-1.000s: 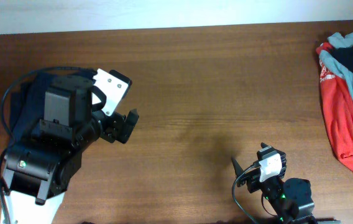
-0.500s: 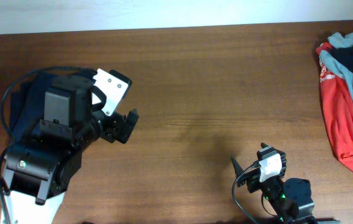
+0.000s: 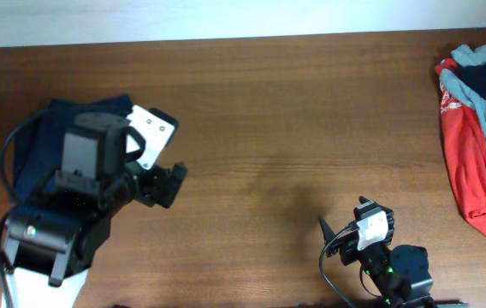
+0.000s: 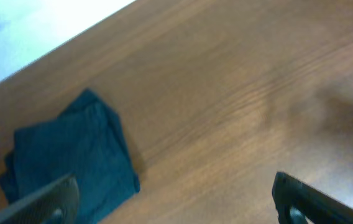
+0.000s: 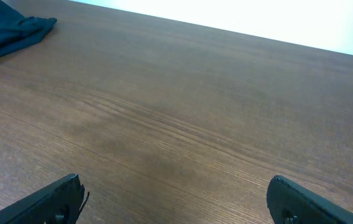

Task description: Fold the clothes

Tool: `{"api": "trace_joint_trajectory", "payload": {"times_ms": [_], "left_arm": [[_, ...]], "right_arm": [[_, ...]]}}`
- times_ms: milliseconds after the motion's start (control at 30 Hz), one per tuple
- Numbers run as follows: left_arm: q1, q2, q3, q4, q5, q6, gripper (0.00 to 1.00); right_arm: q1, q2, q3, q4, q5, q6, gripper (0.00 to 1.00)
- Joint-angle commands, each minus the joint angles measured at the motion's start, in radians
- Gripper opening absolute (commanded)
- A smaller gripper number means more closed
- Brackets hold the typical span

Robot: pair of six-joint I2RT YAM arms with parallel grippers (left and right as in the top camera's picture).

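Your left tool [image 4: 173, 208] is spread wide and holds nothing; bare bench [image 4: 238, 93] and part of the navy garment show between its two fingers. The navy garment [image 4: 71, 158] lies flat on the bench ahead of that tool and off to its left, just beyond the left finger and not touching it. From the wrist view it reads as a compact, roughly squared bundle with layered edges along its near side, so you can judge the folding of this piece as done or very close to it. One corner at the far end sticks out a little, and the overhead view hides part of the cloth under the arm, so you cannot confirm that every edge is squared.

Your right tool [image 5: 176, 208] is also spread and empty, low over bare wood; the navy garment [image 5: 9, 34] sits far ahead of it, to its left. Well off to its right lie a red garment [image 3: 470, 145] and a grey-blue garment [image 3: 483, 94] in a loose heap, unfolded.

What remains, at most, is tidying that corner.
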Motion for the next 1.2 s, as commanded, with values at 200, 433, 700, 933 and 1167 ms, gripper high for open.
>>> {"api": "trace_joint_trajectory", "payload": {"times_ms": [200, 433, 700, 933, 1167], "left_arm": [[0.210, -0.490, -0.665, 0.418, 0.151, -0.095, 0.99], [0.245, -0.754, -1.052, 0.620, 0.185, -0.205, 0.99], [0.245, -0.919, -1.226, 0.690, 0.200, -0.204, 0.99], [0.246, -1.105, -1.328, 0.717, 0.195, -0.203, 0.99], [0.245, -1.104, -1.333, 0.732, 0.196, -0.203, 0.99]], "right_arm": [[-0.007, -0.010, -0.008, 0.002, 0.009, 0.001, 0.99], [-0.007, -0.010, -0.008, 0.002, 0.009, 0.001, 0.99], [-0.007, -0.010, -0.008, 0.002, 0.009, 0.001, 0.99], [-0.007, -0.010, -0.008, 0.002, 0.009, 0.001, 0.99], [-0.007, -0.010, -0.007, 0.002, 0.009, 0.001, 0.99]]}}
